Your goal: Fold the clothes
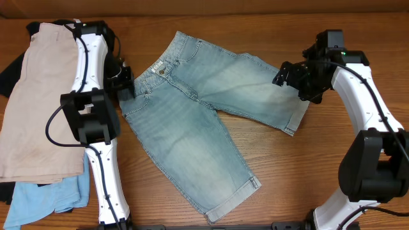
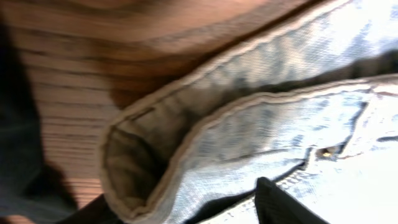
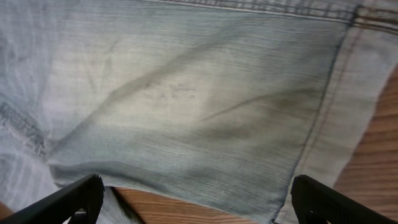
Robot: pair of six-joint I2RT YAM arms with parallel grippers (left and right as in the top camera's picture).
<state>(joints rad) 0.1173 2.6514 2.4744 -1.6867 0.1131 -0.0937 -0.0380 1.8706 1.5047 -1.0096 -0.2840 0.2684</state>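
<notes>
The denim shorts [image 1: 192, 121] lie spread flat on the table [image 1: 300, 172], front up. The waistband button [image 1: 158, 70] is at their top, one leg runs out sideways and the other runs down toward the near edge. My right end effector [image 3: 199, 202] hovers over the sideways leg close to its cuffed hem [image 3: 367, 93]. Its fingers are spread wide, the leg's edge shows between them, and nothing is held. My left end effector [image 1: 125, 82] is at the waistband corner, on the opposite side of the shorts. Its wrist view shows the waistband [image 2: 249, 78] curled up close to the lens and only one dark finger [image 2: 283, 202], but it is opening, not pinching cloth. I judge the step in hand to be taking hold for the first fold, laying the sideways leg over the other. To do it well I should come down at the cuff, where the denim is thickest, and get both layers between the fingers. I should then lift just enough to clear the cloth beneath. The waistband corner must be held or carried in step, or the heavy denim may drag and skew. The beige shorts [image 1: 32, 96] beside the waistband should stay untouched.
</notes>
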